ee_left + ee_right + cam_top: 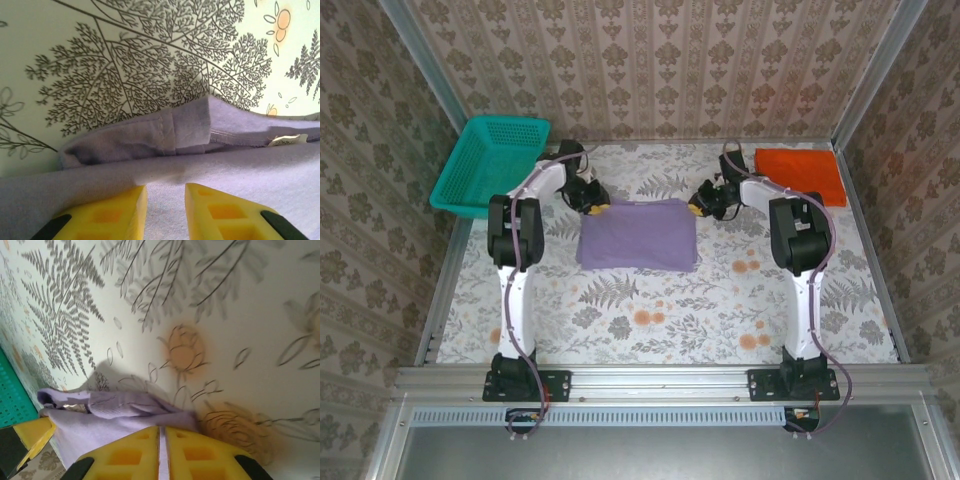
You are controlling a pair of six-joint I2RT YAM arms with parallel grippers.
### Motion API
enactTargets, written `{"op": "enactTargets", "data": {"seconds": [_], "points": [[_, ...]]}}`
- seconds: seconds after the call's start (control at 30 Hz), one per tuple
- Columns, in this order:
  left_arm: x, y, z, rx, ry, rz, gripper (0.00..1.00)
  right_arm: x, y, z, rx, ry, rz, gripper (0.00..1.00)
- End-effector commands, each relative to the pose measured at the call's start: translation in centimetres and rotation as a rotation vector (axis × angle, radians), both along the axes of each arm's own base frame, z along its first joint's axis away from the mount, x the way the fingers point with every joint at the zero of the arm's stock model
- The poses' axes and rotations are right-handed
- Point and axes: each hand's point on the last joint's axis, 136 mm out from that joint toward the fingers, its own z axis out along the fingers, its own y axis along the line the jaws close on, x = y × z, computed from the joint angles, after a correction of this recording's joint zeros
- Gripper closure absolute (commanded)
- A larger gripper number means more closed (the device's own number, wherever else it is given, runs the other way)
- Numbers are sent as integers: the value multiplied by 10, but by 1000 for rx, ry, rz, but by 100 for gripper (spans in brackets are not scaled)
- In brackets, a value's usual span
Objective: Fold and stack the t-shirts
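With the lavender t-shirt (637, 233) lying folded on the bench (720, 300), the right pincer (161, 432) clamped on its corner while the left pincer (165, 195) stands slightly parted, gripping nothing, a one-sided pull could skew the fold.

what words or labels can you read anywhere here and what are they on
White tag at the edge of the lavender t-shirt: faint print, too blurred to read.
Nothing else carries readable text: none on the folded orange t-shirt, the teal mesh basket or the floral table cover.
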Motion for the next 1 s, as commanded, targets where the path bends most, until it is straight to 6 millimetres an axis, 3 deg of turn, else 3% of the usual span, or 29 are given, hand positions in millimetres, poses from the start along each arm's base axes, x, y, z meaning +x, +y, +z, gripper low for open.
{"op": "enactTargets", "data": {"seconds": [0.0, 0.1, 0.2, 0.27, 0.33, 0.4, 0.57, 0.67, 0.8, 0.97], "points": [[16, 15, 5, 41, -18, 46, 60, 0, -6, 9, -12, 13, -10, 78], [24, 0, 43, 15, -87, 10, 36, -2, -7, 41, -21, -53, -8, 58], [22, -13, 80, -6, -159, -14, 21, -19, -9, 61, -63, -92, 9, 38], [13, -18, 100, -1, -195, -29, 11, -37, -3, 65, -79, -94, 43, 29], [0, -20, 113, 25, -224, -46, 1, -59, 8, 60, -87, -73, 95, 25], [-18, -17, 123, 59, -246, -50, 0, -82, 15, 48, -135, -32, 145, 23], [-71, 4, 127, 164, -278, -48, 0, -108, 28, 25, -245, -15, 208, 23], [-105, 20, 128, 216, -288, -31, 0, -107, 34, 16, -299, -27, 239, 27], [-143, 34, 112, 237, -265, -28, 0, -100, 34, 4, -388, -21, 261, 30], [-172, 44, 99, 258, -206, -43, 0, -98, 31, -7, -496, 2, 304, 34]]}}
